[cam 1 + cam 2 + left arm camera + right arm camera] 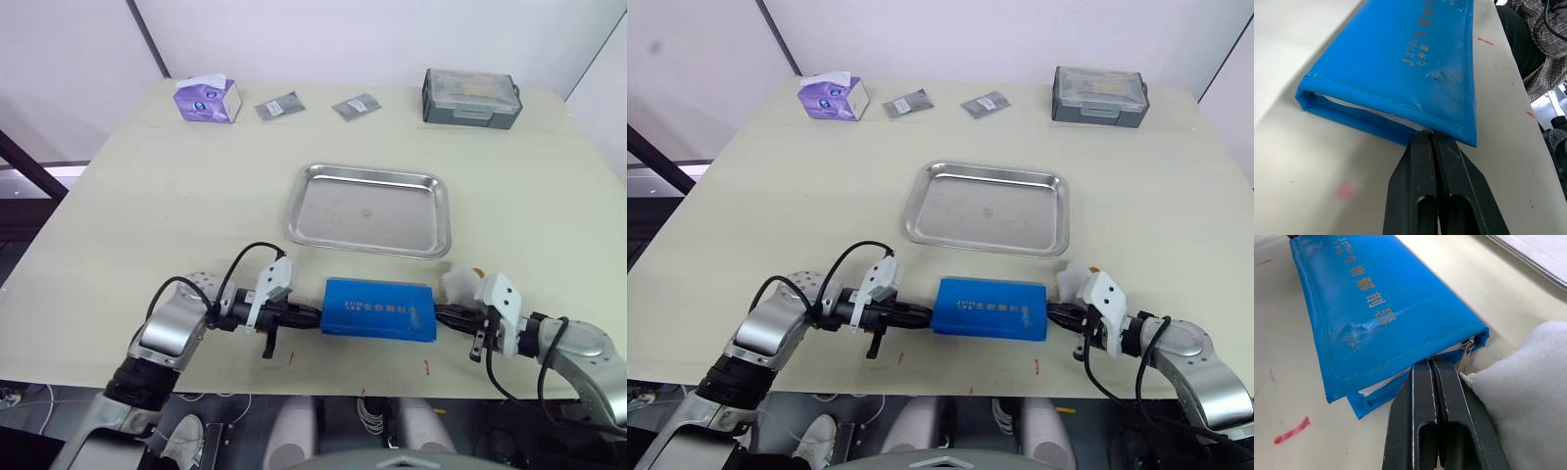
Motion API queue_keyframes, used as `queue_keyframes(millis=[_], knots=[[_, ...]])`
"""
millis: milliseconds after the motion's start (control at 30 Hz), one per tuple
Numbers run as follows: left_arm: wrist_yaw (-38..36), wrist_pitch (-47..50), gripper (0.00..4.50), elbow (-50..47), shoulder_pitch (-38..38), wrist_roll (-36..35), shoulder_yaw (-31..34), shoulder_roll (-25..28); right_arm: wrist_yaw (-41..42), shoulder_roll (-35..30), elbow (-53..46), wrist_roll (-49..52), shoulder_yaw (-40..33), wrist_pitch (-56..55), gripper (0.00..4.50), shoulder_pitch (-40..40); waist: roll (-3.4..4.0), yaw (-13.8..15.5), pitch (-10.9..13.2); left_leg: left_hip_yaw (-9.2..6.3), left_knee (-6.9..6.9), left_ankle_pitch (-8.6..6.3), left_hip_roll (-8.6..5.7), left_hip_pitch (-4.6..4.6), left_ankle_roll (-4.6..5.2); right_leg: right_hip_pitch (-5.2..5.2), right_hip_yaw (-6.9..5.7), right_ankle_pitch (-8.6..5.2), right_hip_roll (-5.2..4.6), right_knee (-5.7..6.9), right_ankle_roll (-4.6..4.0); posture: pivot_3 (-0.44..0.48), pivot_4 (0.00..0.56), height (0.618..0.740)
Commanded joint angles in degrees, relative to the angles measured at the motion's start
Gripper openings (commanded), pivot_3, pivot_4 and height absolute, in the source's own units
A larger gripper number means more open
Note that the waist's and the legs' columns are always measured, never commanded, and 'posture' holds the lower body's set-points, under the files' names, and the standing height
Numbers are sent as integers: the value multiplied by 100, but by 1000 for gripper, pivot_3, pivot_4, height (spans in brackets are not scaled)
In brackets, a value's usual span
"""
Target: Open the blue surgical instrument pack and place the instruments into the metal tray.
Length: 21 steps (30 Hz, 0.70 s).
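Both grippers, left [1431,139] & right [1431,363], press shut fingertips against opposite short ends of blue surgical instrument pack [380,309]; top flap lies closed.

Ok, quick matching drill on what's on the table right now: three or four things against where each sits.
Things:
1. blue pack
2. metal tray
3. grey lidded box
4. purple tissue box

Places:
A. far left corner
B. table middle, empty
C. near edge, between both grippers
D. far right

Pairs: 1-C, 2-B, 3-D, 4-A
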Motion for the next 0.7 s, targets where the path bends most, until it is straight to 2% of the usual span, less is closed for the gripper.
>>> queue_keyframes(millis=[33,167,333,367,400,433,467,500,600,667,700], knots=[[119,-19,79,-98,154,-50,163,164,142,-141,-97,-45,-221,-302,0,203,0,0,0,0,0,0,0,0,0,0,0,0,0,0,0,0,150,740],[203,-44,79,-28,245,-179,520,405,459,-460,-248,-237,-365,-839,0,603,0,-6,0,0,-1,0,2,1,0,0,0,0,0,1,0,0,150,740],[-234,-449,79,-156,404,-629,1118,774,665,-554,-537,-90,-800,-1343,0,1046,2,-8,1,1,-2,0,6,6,0,0,2,-1,3,4,-1,0,150,740],[-297,-543,0,-164,416,-659,1178,819,698,-545,-586,-65,-842,-1407,514,1101,2,0,2,2,-2,0,6,5,0,0,2,-1,1,4,-1,0,150,740],[-417,-545,0,-197,435,-733,1221,901,732,-508,-632,-35,-884,-1523,800,1141,2,3,2,2,-2,0,6,5,0,0,2,-1,0,3,-1,0,150,740],[-517,-578,0,-230,442,-799,1275,971,708,-426,-658,-73,-932,-1753,1335,1147,2,5,2,2,-2,0,6,4,0,1,1,-1,0,1,-1,0,150,740],[-671,-658,0,-264,418,-868,1324,1051,747,-367,-702,-105,-943,-2004,1688,1168,2,8,2,3,-2,0,5,4,0,1,1,-1,0,0,-1,0,150,740],[-778,-725,0,-282,399,-914,1356,1105,780,-326,-728,-130,-948,-2184,2234,1185,2,7,2,3,-2,0,5,4,0,1,0,-1,0,0,-1,0,150,740],[-1117,-943,708,-276,297,-974,1334,1264,755,-285,-461,-837,-809,-3258,3417,1118,1,6,3,4,-2,0,4,4,0,1,1,-1,1,0,-1,0,150,740],[-1457,-1341,1478,-233,38,-987,1143,1418,543,-226,-38,-1634,-632,-4440,4304,753,-1,3,4,7,-2,0,3,6,0,1,1,-1,2,0,-1,0,150,740],[-1537,-1500,1883,-214,-82,-1014,1053,1476,473,-220,117,-1898,-564,-4835,4494,605,-2,1,5,9,-2,0,3,6,0,1,3,-1,3,0,-1,0,150,740]])
